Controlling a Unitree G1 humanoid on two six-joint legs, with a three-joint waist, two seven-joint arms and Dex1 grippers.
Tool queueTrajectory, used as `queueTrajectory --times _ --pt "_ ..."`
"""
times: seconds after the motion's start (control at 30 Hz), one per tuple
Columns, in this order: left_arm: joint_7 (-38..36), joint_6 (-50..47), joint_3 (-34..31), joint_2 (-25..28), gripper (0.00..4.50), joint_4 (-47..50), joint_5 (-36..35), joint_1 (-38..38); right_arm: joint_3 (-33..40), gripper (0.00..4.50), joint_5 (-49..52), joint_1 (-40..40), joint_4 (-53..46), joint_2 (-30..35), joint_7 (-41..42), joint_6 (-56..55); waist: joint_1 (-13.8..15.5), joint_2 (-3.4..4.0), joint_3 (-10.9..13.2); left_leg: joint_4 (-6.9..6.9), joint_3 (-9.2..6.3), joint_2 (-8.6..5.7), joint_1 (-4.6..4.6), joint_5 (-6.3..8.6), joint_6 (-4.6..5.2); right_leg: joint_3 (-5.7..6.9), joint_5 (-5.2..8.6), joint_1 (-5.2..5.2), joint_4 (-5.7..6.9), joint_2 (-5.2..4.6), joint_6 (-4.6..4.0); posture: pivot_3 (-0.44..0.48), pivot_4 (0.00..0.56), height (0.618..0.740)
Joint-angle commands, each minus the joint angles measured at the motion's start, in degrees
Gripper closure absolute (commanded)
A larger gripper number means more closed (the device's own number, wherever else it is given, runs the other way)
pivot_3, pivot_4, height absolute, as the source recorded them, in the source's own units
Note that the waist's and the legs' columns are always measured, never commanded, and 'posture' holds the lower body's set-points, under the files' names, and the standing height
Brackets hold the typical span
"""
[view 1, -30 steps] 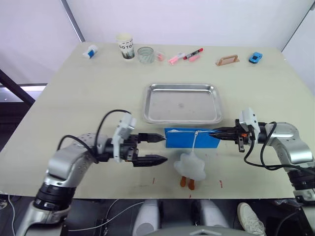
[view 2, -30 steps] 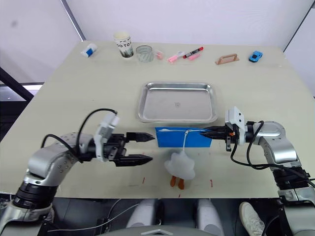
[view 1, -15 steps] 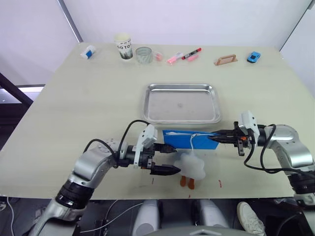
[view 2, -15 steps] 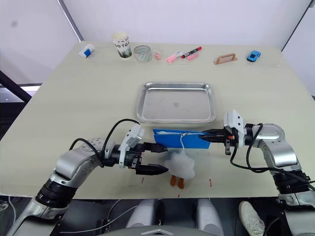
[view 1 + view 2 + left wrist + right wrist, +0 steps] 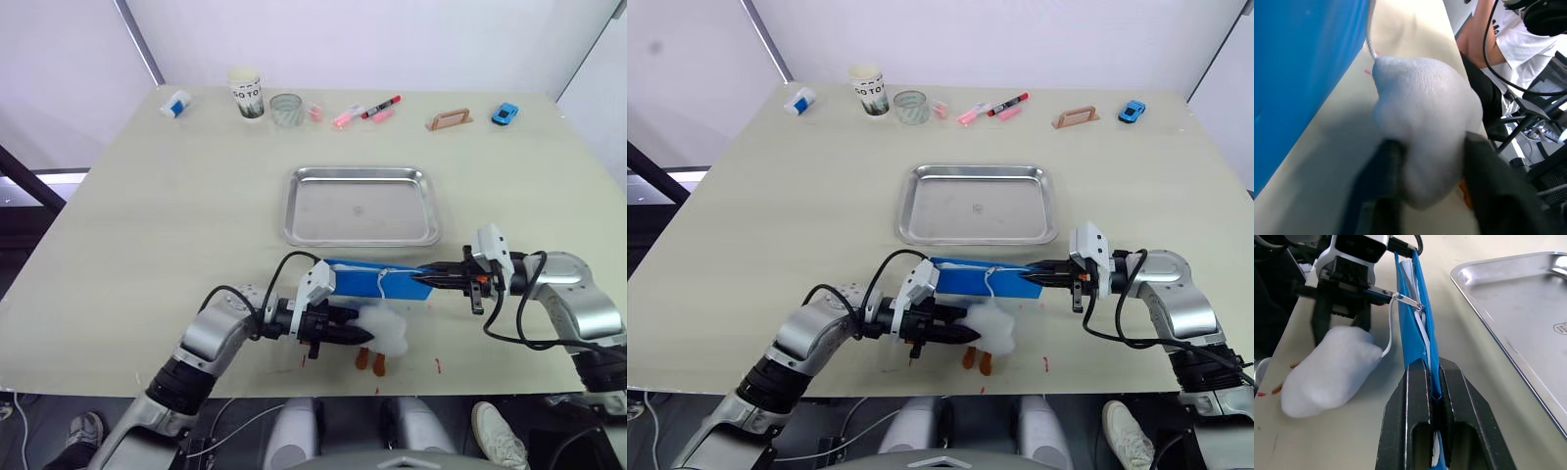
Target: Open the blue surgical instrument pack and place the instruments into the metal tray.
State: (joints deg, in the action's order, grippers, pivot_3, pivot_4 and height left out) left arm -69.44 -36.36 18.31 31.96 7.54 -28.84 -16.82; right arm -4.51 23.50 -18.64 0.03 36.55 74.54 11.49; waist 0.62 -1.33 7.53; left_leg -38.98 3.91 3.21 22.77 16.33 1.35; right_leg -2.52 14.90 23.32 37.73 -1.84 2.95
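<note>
Head views: blue surgical instrument pack [image 5: 377,279] lay on tabletop [image 5: 147,196] just in front of metal tray [image 5: 361,204], tray empty, pack not yet unzipped. Long axis ran L–R across robot, roughly parallel to tray's near rim. Right end effector [image 5: 435,279] clamped the pack's right end, prob. to anchor it while zip gets pulled. Left end effector [image 5: 355,336] sat at white plush charm [image 5: 387,335], which hangs by a cord off the zip pull, w/ orange feet at tabletop edge.

Left wrist view: fingers [image 5: 1382,171] closed on the plush charm from both sides, squeezing it; blue pack wall beside it. Charm likely serves as the handle for dragging the zipper.

Right wrist view: fingers [image 5: 1413,396] pinched the pack's end, pack standing on its edge, zip seam up, its length pointing away toward left end effector. Cord ran from zip pull [image 5: 1409,302] down to charm.
</note>
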Motion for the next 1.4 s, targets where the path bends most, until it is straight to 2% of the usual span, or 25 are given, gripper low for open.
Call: queueTrajectory --times 0.03,0.23,0.53,0.9,1.1,1.4 --pt "-4.46 -0.75 -3.99 2.23 4.42 4.76 -5.16 -0.62 -0.65 4.50 0.46 0.45 -2.21 -0.10 -0.05 0.77 0.03 0.00 0.00 0.00 0.00 0.00 0.00 0.00 0.00 0.00 0.00 0.00 0.00 0.00 0.00 0.000 0.150 0.740" --pt "-9.81 -4.29 -10.30 7.63 4.42 7.77 -13.43 0.26 -0.64 4.50 0.58 0.74 -2.72 -0.23 0.17 0.94 -0.04 0.01 0.00 0.00 0.00 0.03 0.00 0.00 0.00 0.01 0.00 0.00 0.00 0.00 0.00 0.000 0.150 0.740" --pt "-9.20 -10.34 -20.70 12.72 4.42 7.69 -22.61 -1.82 -1.16 4.50 -0.19 1.24 -1.52 -0.10 1.42 -0.55 -0.01 0.00 0.01 0.00 -0.01 0.02 0.00 0.00 0.00 0.02 0.01 0.00 0.00 -0.01 0.00 0.000 0.150 0.740" --pt "-5.76 -11.17 -28.33 15.68 4.42 -3.10 -21.81 -5.68 -1.70 4.50 -0.23 0.85 0.15 -0.53 2.28 -1.86 -0.32 0.00 0.01 0.00 -0.01 0.03 -0.01 0.00 0.00 0.03 0.01 0.01 0.00 0.01 0.00 0.000 0.150 0.740" --pt "-6.02 -9.43 -29.55 17.55 4.42 -7.64 -19.27 -4.66 -1.72 4.50 -0.29 0.59 1.18 -0.58 2.66 -2.28 -0.37 -0.01 0.00 0.00 0.00 0.03 -0.01 0.00 0.00 0.03 0.01 0.01 0.00 0.00 0.00 0.000 0.150 0.740" --pt "-6.27 -7.22 -30.92 18.71 4.42 -10.53 -16.23 1.28 -1.11 4.50 0.30 0.01 2.36 -0.91 2.72 -2.64 -0.48 -0.02 0.00 0.00 0.01 0.03 0.00 0.00 0.00 0.04 0.01 0.01 0.00 -0.03 -0.01 0.000 0.150 0.740"
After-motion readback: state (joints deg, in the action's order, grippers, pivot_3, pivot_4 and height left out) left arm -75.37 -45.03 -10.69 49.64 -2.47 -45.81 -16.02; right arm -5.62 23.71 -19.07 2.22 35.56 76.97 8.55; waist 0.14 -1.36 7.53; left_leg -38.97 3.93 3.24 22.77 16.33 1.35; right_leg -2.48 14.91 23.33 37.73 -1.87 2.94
